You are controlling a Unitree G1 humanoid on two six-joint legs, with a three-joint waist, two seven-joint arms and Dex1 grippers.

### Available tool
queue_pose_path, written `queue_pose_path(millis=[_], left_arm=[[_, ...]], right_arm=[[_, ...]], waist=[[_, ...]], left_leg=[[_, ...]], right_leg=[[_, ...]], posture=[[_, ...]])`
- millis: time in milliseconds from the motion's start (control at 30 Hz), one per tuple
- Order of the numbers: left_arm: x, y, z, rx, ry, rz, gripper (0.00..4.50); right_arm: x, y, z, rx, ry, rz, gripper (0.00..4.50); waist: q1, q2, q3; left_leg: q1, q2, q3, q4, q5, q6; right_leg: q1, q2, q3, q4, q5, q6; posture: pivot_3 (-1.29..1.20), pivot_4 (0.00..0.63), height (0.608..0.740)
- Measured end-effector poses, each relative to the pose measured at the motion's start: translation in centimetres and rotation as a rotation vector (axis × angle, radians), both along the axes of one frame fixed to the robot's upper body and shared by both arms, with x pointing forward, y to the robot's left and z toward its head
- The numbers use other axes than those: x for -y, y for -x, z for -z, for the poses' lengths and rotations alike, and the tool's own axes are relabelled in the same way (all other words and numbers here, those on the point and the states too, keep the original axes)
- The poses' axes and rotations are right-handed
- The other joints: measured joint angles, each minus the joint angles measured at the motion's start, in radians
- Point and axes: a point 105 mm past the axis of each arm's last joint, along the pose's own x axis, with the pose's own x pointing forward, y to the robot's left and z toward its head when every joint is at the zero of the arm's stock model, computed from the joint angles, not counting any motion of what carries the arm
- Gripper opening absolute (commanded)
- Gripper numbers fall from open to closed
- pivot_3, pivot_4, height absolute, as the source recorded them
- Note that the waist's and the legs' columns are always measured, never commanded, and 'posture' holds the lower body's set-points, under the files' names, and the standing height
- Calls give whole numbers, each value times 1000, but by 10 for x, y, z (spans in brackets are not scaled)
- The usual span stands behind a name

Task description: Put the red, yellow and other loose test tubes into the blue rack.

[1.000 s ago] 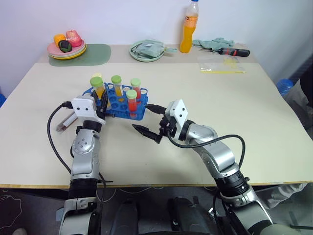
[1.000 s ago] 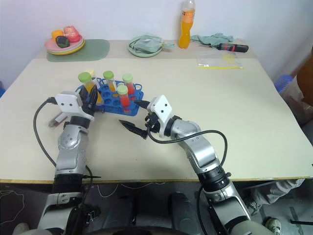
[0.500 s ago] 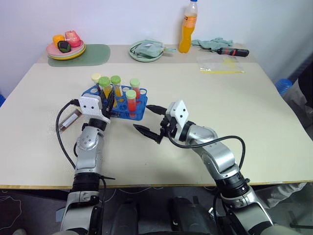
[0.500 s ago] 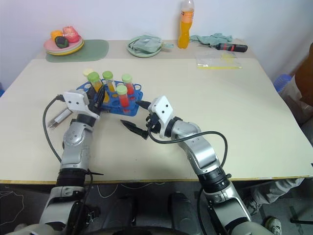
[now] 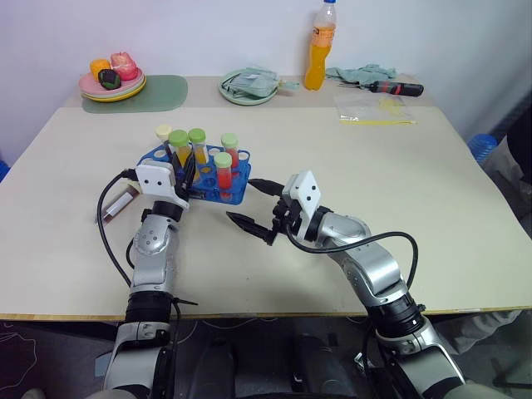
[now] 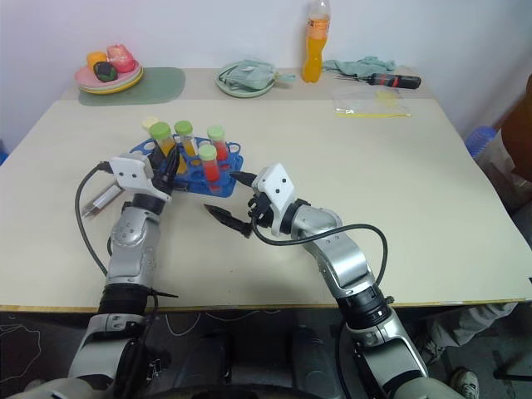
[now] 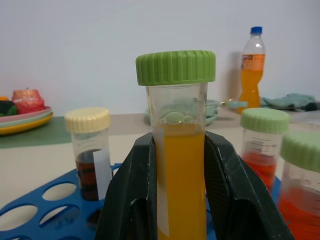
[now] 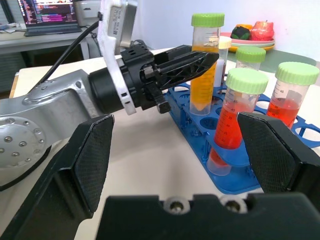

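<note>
The blue rack [image 5: 235, 196] stands left of the table's middle. It holds two red tubes [image 5: 223, 173] with green caps, a yellow tube [image 5: 198, 145] and a dark tube [image 7: 89, 150] with a cream cap. My left gripper [image 5: 184, 170] is shut on a green-capped yellow tube [image 7: 177, 165], held upright over the rack's near left holes. Whether its lower end sits in a hole I cannot tell. My right gripper [image 5: 241, 199] hangs open just off the rack's near right corner, holding nothing. One loose tube [image 5: 119, 204] lies on the table left of my left arm.
Along the far edge are a plate of fruit [image 5: 112, 83] on a green mat [image 5: 162, 91], a green dish [image 5: 249, 86], an orange drink bottle [image 5: 322, 46], a cloth [image 5: 362, 73], a screwdriver [image 5: 397, 87] and a clear bag [image 5: 374, 110].
My left forearm and the held yellow tube have edged slightly right, farther over the rack. The right gripper has stayed open in place.
</note>
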Motion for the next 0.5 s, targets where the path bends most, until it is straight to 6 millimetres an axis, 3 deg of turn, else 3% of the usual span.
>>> queue_pose_path(millis=[300, 500], left_arm=[[1, -2, 10, -34, -7, 1, 723], [-1, -2, 11, -39, -4, -9, 3640]], right_arm=[[1, 0, 2, -10, 9, 2, 4369], [2, 0, 3, -16, 14, 4, 4369]], waist=[[0, 0, 0], [0, 0, 0]], left_leg=[[0, 0, 0, 0, 0, 0], [0, 0, 0, 0, 0, 0]], right_leg=[[0, 0, 0, 0, 0, 0], [0, 0, 0, 0, 0, 0]], posture=[[0, 150, 740], [0, 150, 740]])
